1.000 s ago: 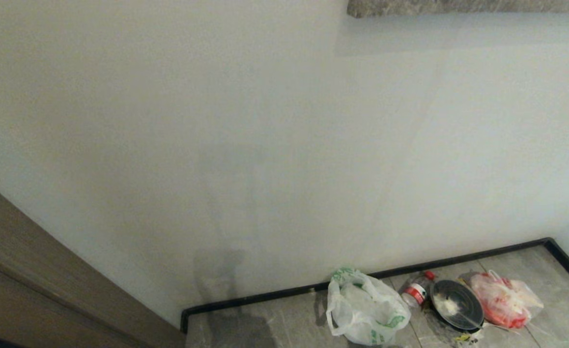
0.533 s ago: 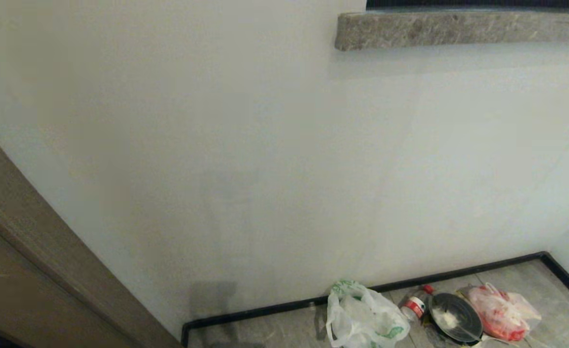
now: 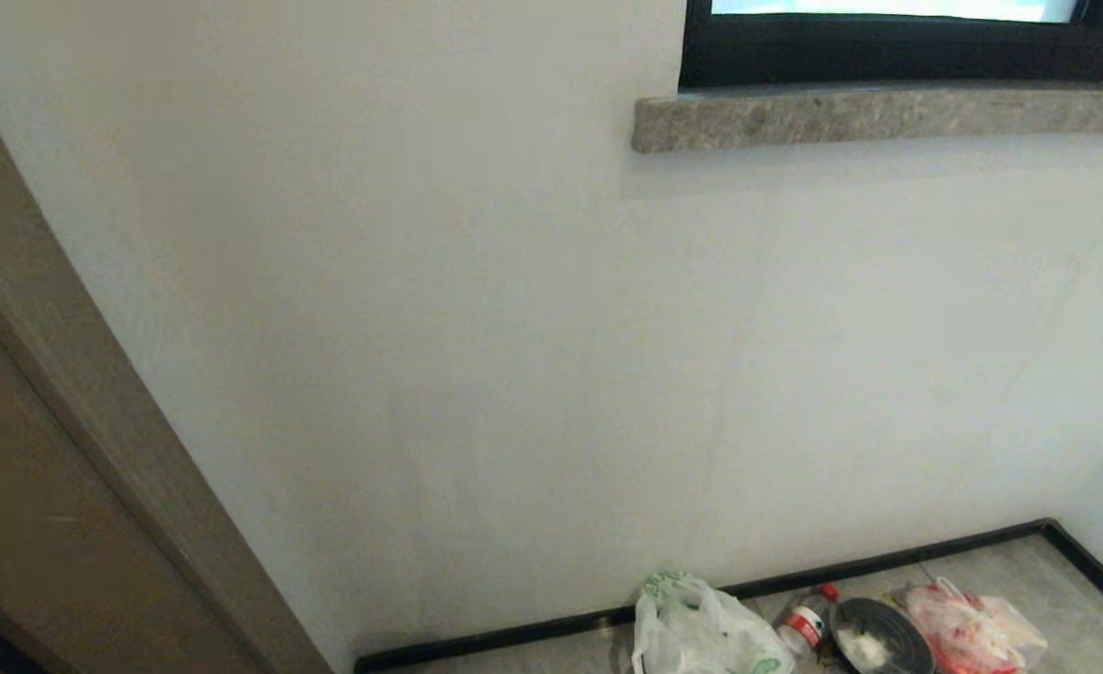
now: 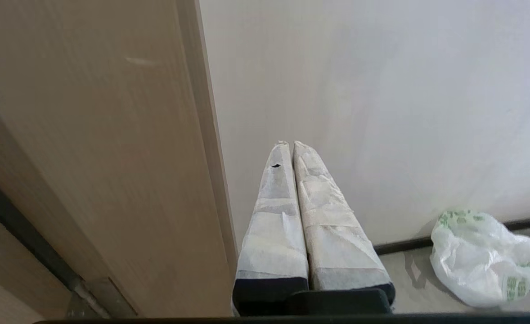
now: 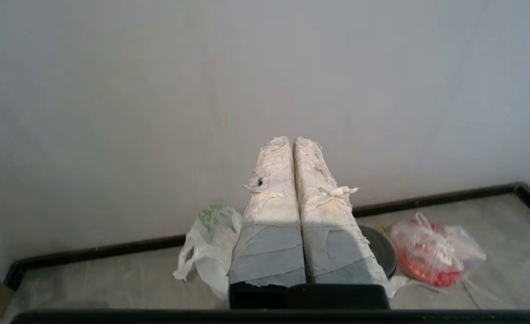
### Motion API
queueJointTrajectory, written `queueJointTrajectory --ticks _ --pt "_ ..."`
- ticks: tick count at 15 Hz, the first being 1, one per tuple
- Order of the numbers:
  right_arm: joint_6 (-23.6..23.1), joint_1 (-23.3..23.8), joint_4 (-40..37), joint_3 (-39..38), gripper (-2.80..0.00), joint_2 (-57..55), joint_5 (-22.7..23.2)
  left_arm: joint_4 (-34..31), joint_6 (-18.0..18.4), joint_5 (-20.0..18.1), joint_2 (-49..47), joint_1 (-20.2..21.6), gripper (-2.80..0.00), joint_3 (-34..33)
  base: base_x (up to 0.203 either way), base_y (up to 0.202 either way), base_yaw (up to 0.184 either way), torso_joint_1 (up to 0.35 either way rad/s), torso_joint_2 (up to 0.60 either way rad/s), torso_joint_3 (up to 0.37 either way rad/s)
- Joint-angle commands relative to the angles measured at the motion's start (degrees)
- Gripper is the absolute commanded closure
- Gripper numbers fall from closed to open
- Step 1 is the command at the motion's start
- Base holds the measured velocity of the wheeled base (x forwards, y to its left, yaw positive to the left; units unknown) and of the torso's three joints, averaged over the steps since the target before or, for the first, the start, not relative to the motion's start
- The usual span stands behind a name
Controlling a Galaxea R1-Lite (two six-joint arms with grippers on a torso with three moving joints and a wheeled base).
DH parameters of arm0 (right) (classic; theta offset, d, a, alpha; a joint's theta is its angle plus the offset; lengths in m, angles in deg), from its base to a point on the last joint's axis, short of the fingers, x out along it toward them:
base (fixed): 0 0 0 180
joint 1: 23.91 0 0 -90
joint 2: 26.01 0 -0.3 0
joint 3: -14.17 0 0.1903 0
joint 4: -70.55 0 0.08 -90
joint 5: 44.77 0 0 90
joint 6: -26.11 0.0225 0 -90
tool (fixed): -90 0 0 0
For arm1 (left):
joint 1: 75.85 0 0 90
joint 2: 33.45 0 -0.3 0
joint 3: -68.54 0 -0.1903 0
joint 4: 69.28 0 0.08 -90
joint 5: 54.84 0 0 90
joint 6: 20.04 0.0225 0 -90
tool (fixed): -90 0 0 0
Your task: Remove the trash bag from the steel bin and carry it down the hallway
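A white trash bag (image 3: 701,637) with green print lies slumped on the grey tiled floor (image 3: 1010,571) against the black baseboard (image 3: 533,635) of a white wall (image 3: 514,356), at the bottom edge of the head view. Just beside it on the robot's right sit a plastic bottle (image 3: 802,625) with a red cap and label, a dark round dish (image 3: 879,641) and a clear bag (image 3: 975,627) with red contents, all close together near the corner. Above them a stone sill (image 3: 889,117) juts out under a black-framed window (image 3: 889,51). A brown door frame (image 3: 93,393) runs down the left side. The left hand (image 4: 290,145), its fingers wrapped in white padding, is pressed closed and holds nothing, pointing toward the wall beside the door frame. The right hand (image 5: 292,139), wrapped likewise, is also closed and empty, pointing at the wall above the litter. No steel bin shows in any view.
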State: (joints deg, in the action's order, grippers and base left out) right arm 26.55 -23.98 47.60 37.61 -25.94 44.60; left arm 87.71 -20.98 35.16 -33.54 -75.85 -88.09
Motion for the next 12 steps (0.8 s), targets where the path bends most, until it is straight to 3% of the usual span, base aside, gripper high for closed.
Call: queueJointTrajectory --ticks 1,5,12 --pt "0.0 0.0 0.0 0.0 0.0 0.0 0.0 0.0 0.0 0.0 0.0 0.0 0.0 0.0 0.0 0.0 0.0 -0.002 0.0 0.193" --pt "0.0 0.0 0.0 0.0 0.0 0.0 0.0 0.0 0.1 -0.1 0.0 0.0 0.0 0.0 0.0 0.0 0.0 0.0 0.0 0.144" --pt "0.2 0.0 -0.1 0.0 0.0 0.0 0.0 0.0 0.1 0.0 0.0 0.0 0.0 0.0 0.0 0.0 0.0 -0.001 0.0 0.004"
